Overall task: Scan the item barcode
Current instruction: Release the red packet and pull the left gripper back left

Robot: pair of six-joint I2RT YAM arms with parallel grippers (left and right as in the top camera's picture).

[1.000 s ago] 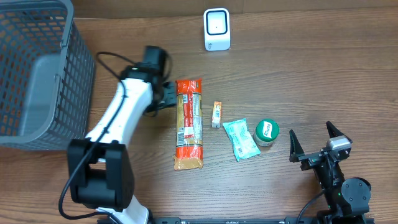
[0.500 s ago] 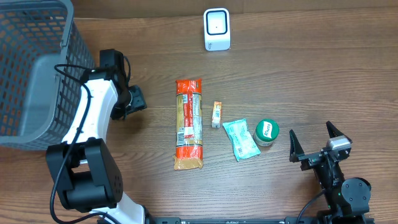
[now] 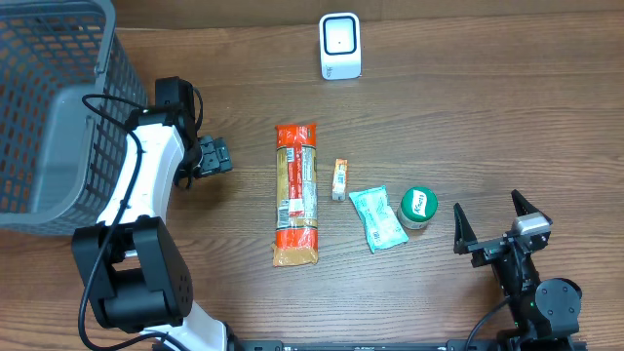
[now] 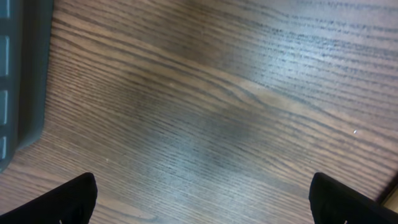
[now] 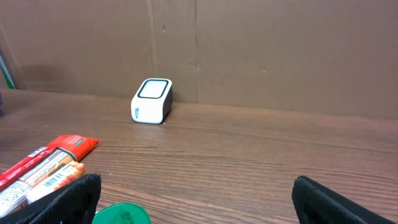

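Overhead view of a wooden table (image 3: 487, 97). At twelve o'clock, near the far edge, a small white scanner (image 3: 340, 46). At the centre, lying flat, a long orange packet (image 3: 296, 193), lengthwise from twelve to six. Just off its three o'clock side, apart from it, a small stick pack (image 3: 339, 179). Further towards four o'clock, a pale green sachet (image 3: 377, 218) right beside a green-lidded tub (image 3: 418, 207). At nine to ten o'clock, a grey plastic basket (image 3: 127, 117).

At nine o'clock of the packet, well clear of it and close to the basket: the left gripper (image 3: 216, 156). Jaws spread to the full, nothing between them; only bare wood there in the wrist view. A second ago: up against the packet's upper left edge, jaws about half closed. Since then, pulled back towards nine o'clock and opened wide. Packet in the same spot throughout; same for the other three items.

At four o'clock, near the front edge: the right gripper (image 3: 492, 222), jaws wide apart and empty, unchanged.

For the task: no item lifted, none near the scanner. Looks like a grasp let go or given up, so probably a fresh approach needed before bringing any barcode to the scanner.
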